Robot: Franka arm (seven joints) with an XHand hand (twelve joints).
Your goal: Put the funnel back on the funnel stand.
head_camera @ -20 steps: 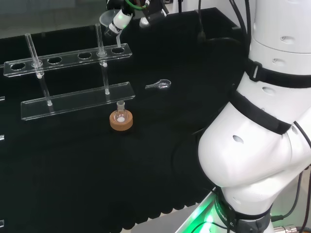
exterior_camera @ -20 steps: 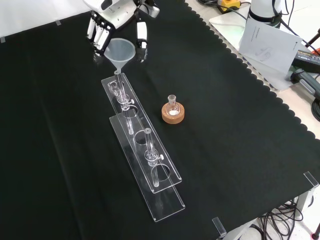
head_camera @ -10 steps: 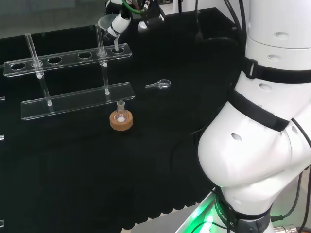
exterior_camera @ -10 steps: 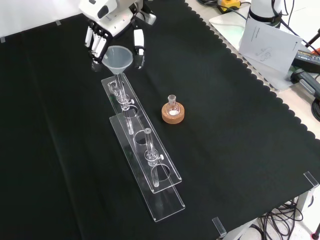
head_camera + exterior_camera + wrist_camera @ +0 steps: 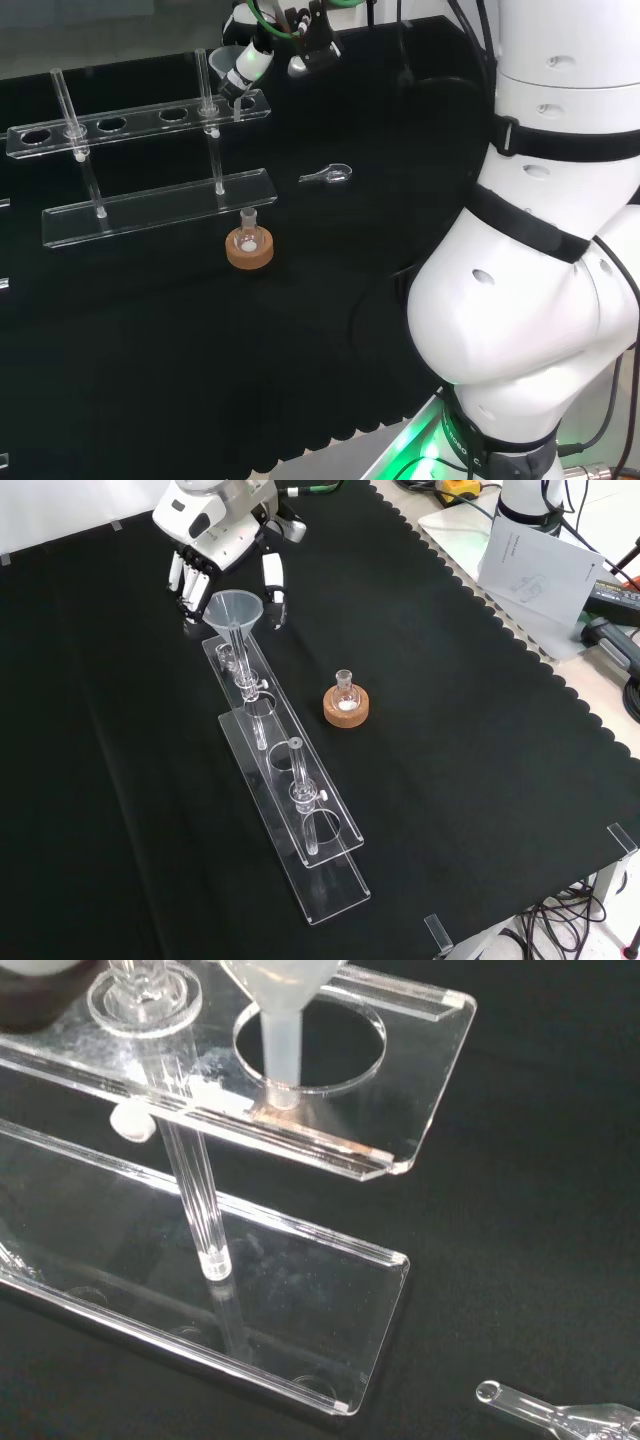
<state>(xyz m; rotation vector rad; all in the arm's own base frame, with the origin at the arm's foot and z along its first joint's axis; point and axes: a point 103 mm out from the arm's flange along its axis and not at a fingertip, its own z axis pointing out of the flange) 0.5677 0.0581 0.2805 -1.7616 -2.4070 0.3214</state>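
Note:
The translucent funnel [image 5: 233, 607] hangs upright between the fingers [image 5: 186, 576] and the thumb of my hand [image 5: 213, 524], which is shut on its cone. It is over the far end of the clear two-shelf funnel stand [image 5: 322, 852]. In the wrist view the funnel's stem [image 5: 282, 1052] comes down at the rim of the end hole in the stand's upper shelf [image 5: 420, 1080]. I cannot tell whether the tip is inside the hole. In the head view the hand [image 5: 262, 48] holds the funnel [image 5: 226, 57] at the right end of the stand [image 5: 150, 212].
Glass tubes [image 5: 297, 770] stand in other holes of the stand. A small round flask on a cork ring [image 5: 346, 705] sits to the stand's right in the front view. A small glass spoon [image 5: 328, 176] lies on the cloth. Papers [image 5: 535, 560] lie beyond the cloth's scalloped edge.
The hand has come down and a little toward the stand with the funnel. The stem, earlier above the shelf, now reaches the end hole.

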